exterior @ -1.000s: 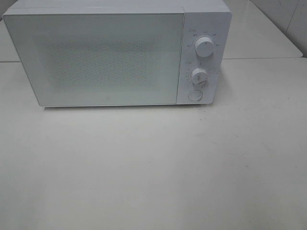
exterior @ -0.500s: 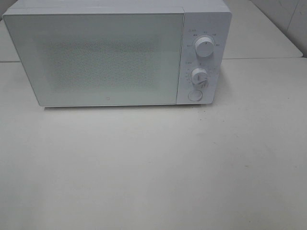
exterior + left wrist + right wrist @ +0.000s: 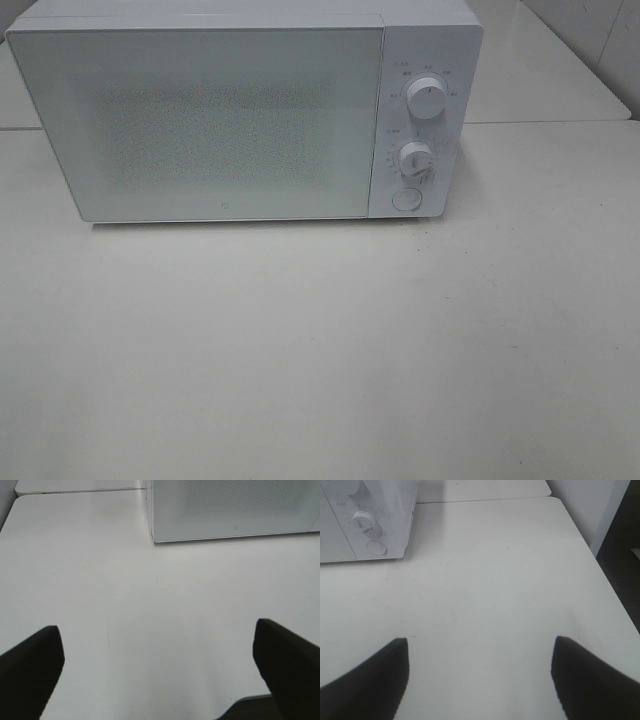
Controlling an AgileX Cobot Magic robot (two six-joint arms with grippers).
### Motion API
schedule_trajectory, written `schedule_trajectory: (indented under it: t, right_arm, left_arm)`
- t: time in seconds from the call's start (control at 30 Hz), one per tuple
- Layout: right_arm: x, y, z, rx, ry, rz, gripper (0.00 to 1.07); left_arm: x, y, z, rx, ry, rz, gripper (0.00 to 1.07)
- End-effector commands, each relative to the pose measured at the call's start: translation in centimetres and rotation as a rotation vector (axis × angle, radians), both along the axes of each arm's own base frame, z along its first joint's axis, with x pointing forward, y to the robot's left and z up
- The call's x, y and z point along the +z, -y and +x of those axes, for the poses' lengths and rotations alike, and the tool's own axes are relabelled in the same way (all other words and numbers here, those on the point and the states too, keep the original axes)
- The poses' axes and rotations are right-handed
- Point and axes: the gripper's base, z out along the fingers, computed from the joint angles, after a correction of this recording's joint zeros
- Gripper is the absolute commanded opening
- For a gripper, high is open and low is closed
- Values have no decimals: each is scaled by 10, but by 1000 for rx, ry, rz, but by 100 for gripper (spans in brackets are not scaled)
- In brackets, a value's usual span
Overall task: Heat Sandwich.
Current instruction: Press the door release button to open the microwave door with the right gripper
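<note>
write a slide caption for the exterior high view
Closed white microwave on a white table, two dials above a round button.

White microwave (image 3: 230, 120), door shut, 2 knobs (image 3: 427, 101) and 1 round button (image 3: 406, 199), on white table (image 3: 320, 350).

Microwave: one, white (image 3: 245, 110), counted in the high view.
Door: one (image 3: 210, 120), across the microwave's front.
Knobs: two on the control panel, upper knob (image 3: 427, 99) and lower knob (image 3: 414, 158).
Buttons: one round button (image 3: 406, 199), under the knobs.
Tabletops: at least two, front table (image 3: 320, 350) and rear table (image 3: 540, 70), with a seam between. Cannot tell whether the rear surface runs as one piece behind the microwave.
Grippers: two, left gripper (image 3: 156, 626) and right gripper (image 3: 481, 640), one per wrist view.
Fingers: two dark fingers (image 3: 30, 670) on each gripper, four in all.
</note>
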Motion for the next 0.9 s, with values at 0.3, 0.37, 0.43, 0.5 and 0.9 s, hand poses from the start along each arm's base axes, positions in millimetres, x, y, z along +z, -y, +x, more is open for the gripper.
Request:
schedule_trajectory:
  t: [0.3,0.37,0.43,0.5,0.9]
  right_arm:
    - [0,0,-4,-8,30,0,76]
    - [0,0,-4,-8,30,0,76]
    - [4,0,-5,-8,46,0,76]
    - [7,0,-6,-8,59,0,76]
    - [37,0,30,4,106,-6,76]
  left_arm:
    - [1,0,-2,3,28,-7,98]
    - [1,0,-2,3,28,-7,98]
    - [1,0,-2,3,28,-7,98]
    - [1,0,-2,3,28,-7,98]
    - [1,0,-2,3,28,-7,98]
